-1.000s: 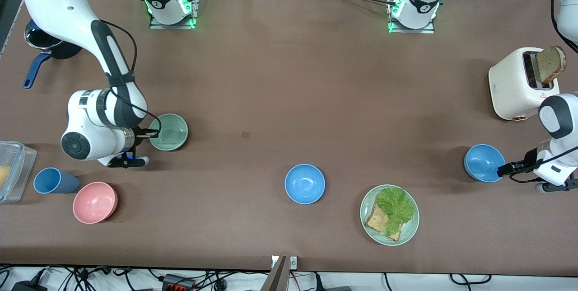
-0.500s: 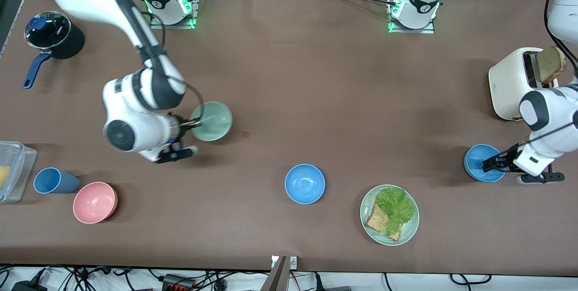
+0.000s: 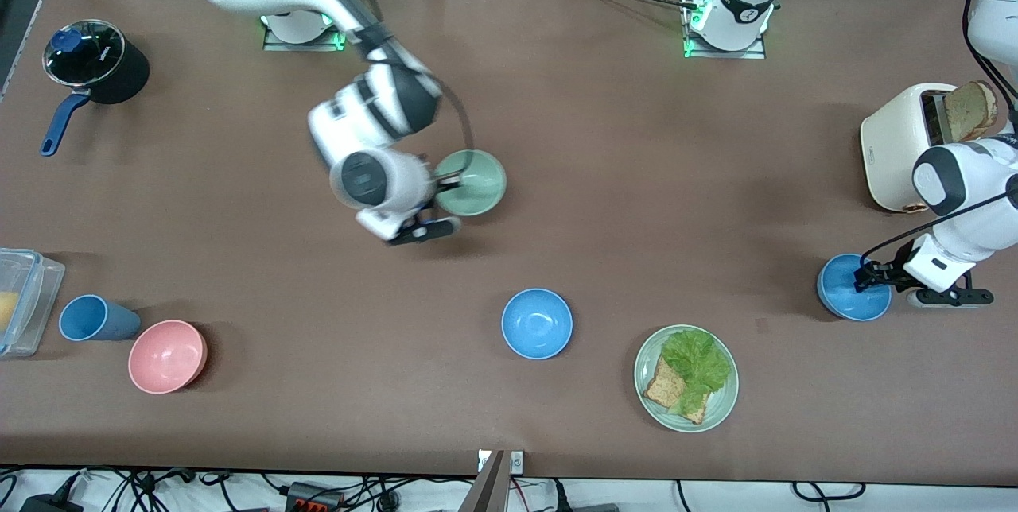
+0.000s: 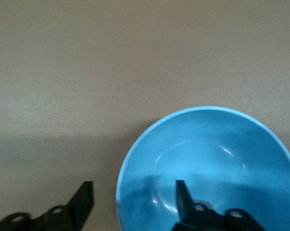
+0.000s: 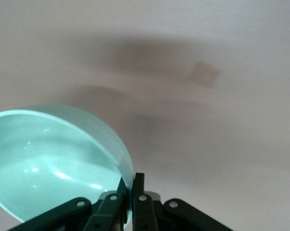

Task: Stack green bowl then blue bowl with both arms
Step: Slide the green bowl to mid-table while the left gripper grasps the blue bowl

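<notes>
- Front view shows wide bare table around the middle; a second blue bowl and a plate with lettuce and toast lie nearer the camera, the toaster stands at the left arm's end.
- Right gripper is pinched shut on the rim of the green bowl, which hangs in the air over the table's middle.
- Left gripper stands apart over the rim of the blue bowl, one finger inside, one outside; the bowl rests on the table.
- Since one second ago, the green bowl has travelled from near the pink bowl toward the centre, and the left gripper has moved in over the blue bowl's rim.
</notes>
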You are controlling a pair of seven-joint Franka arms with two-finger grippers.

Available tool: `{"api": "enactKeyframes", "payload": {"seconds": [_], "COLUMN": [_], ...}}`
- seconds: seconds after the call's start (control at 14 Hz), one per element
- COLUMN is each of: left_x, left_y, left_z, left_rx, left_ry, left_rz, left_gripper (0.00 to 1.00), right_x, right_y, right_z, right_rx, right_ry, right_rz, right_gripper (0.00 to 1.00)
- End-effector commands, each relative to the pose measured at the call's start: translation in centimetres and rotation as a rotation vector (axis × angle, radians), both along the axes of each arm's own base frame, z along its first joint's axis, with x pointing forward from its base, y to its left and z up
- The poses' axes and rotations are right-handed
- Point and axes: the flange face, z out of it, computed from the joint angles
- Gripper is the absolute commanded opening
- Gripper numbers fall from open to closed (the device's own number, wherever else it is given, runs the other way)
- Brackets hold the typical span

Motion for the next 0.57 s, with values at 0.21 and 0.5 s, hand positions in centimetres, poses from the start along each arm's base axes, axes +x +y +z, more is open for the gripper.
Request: {"api": "enactKeyframes", "payload": {"seconds": [0.21,0.5], "left_x": [-0.6,-0.2], "left_y": [-0.7,-3.7], "left_z": [0.4,1.2], "left_rx": [-0.005,-0.053], "left_ry": [0.038,0.098], "left_rz": [-0.02,-0.053], "left_gripper": [0.23,0.0], "right_x": [-3.2,-4.2], "right_y": [5.4,7.1], "right_z": [-5.9,-6.4], "right_rx": [-0.001,0.047], "right_ry": [0.004,0.011], "right_rz": [-0.127,-0.157], "right_gripper": [0.0,0.19]}}
